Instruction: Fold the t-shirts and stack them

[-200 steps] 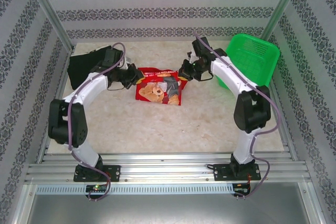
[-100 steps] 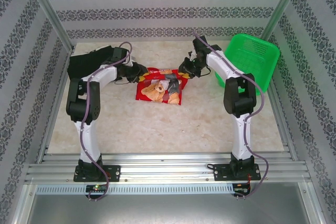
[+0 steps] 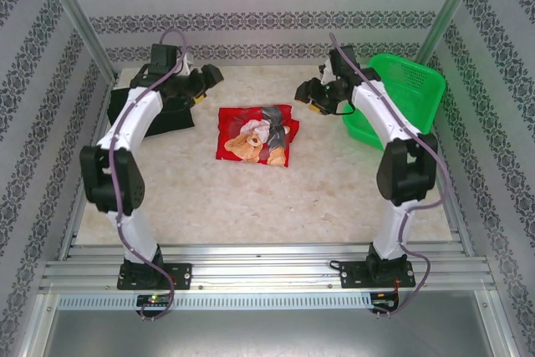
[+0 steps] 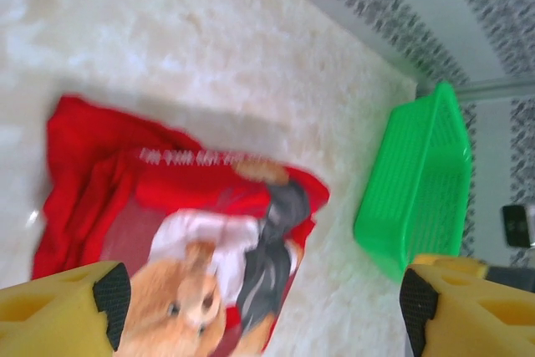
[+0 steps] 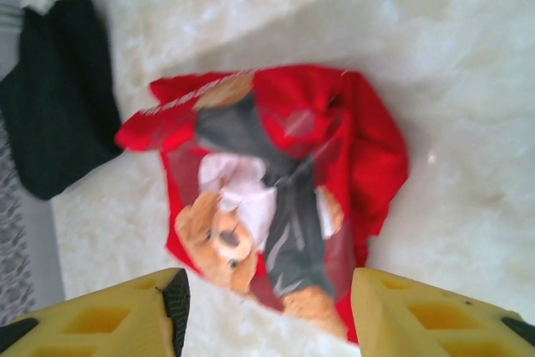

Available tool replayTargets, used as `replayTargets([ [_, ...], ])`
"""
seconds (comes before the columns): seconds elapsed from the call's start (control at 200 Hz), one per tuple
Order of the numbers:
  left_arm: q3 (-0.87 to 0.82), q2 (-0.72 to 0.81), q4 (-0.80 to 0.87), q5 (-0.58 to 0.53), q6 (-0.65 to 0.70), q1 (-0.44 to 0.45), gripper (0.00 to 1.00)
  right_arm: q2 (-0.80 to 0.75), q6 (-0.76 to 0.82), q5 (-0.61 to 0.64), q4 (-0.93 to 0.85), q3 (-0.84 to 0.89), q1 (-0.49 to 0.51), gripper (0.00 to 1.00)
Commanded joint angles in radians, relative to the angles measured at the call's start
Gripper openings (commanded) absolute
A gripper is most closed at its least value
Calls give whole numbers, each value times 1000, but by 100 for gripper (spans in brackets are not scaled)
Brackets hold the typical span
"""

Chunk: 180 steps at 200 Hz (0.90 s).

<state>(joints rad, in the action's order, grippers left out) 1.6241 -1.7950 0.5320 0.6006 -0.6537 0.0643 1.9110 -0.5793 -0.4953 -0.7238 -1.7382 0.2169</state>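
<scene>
**Both arms are being held over the far half of the table [image 3: 251, 206], the left claw spread wide open, the right one partly open.**

From the bases at the near edge, each arm is being bent at the elbow and reached toward the back wall. The red t-shirt [image 3: 255, 134] is being left flat in a rumpled fold mid-table, bear print up, apart from both claws. Beyond it, the left gripper [image 3: 205, 79] is being pointed inward, just right of the black t-shirt [image 3: 124, 106] at the far left. The right gripper [image 3: 308, 94] is being aimed left, beside the green basket [image 3: 401, 89] at the far right. In both wrist views, the yellow fingers [image 4: 58, 307] [image 5: 100, 315] are being shown well apart above the red t-shirt.
</scene>
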Motion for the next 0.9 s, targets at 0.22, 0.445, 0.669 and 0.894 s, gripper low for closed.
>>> replayTargets([
  [0.22,-397,7,-147,48,115,3,84,155,-117,-141,256,32,97,45],
  [0.445,-393,-109,-191,24,107,11,80,331,-213,-183,356,-102,114,39],
  [0.669,-423,-125,-296,33,76,12,85,486,-367,-175,541,-220,95,37],
  [0.894,-457,-181,-452,49,-23,23,97,554,-354,-127,405,-317,57,33],
])
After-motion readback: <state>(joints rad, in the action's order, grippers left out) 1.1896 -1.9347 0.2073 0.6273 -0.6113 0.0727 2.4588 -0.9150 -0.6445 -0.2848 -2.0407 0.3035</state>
